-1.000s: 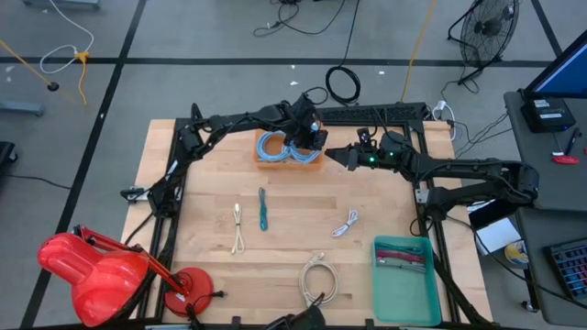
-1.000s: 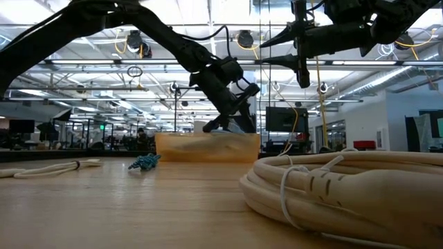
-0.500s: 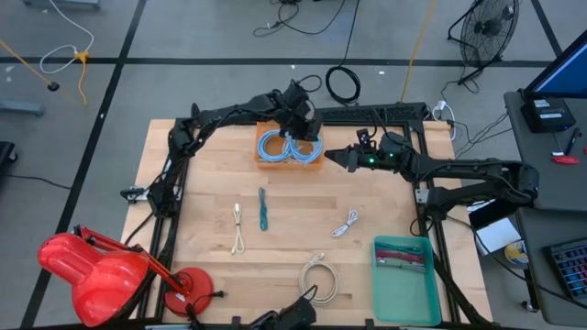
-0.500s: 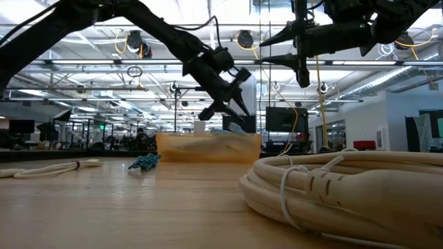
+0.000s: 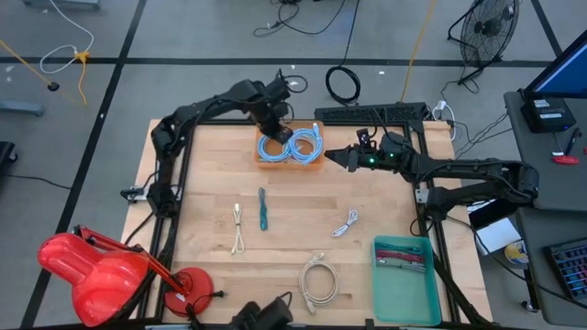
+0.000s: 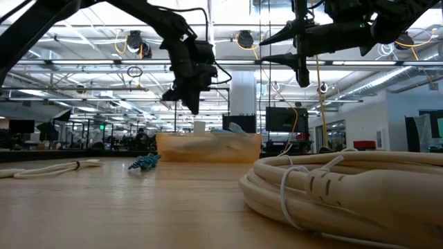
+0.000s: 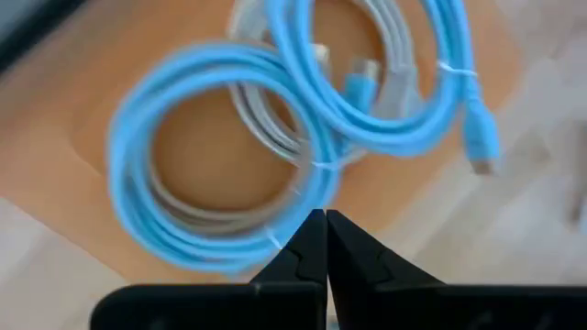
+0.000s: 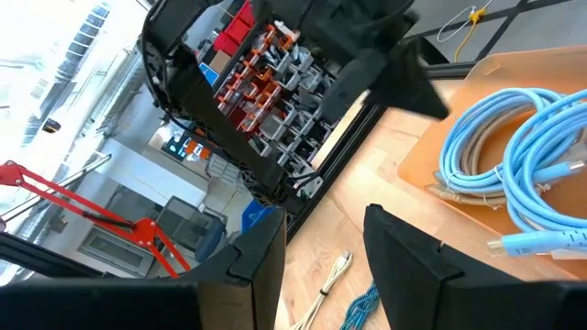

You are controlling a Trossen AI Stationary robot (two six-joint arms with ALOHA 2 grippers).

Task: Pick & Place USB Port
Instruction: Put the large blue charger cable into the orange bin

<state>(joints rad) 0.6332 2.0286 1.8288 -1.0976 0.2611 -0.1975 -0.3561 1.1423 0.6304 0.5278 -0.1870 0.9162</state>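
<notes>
Seen from above, the left gripper point(image 5: 275, 126) is poised at the upper left corner of the orange tray point(image 5: 316, 160) in the upper centre of the frame, its jaws pressed together and empty; coiled blue cables point(image 5: 292, 145) are gathered inside the tray. The right gripper point(image 5: 332, 156) is held just off the tray's right edge, jaws apart, nothing between them. Lower in the frame, a teal cable point(image 5: 263, 209), a cream cable point(image 5: 238, 226), a white USB cable point(image 5: 346, 223) and a beige coiled cable point(image 5: 318, 280) are spread well apart on the wooden table point(image 5: 202, 165), with bare board between them; a green bin point(image 5: 404, 291) is set at the lower right. At table level, the left gripper point(image 6: 188, 100) is shown raised clear above the tray point(image 6: 208, 147), a gap the overhead view cannot reveal. Through the left wrist camera, closed fingertips point(image 7: 316, 240) are framed over the blue coils point(image 7: 220, 165). Through the right wrist camera, parted fingers point(image 8: 404, 252) are seen beside the tray point(image 8: 431, 151) edge.
</notes>
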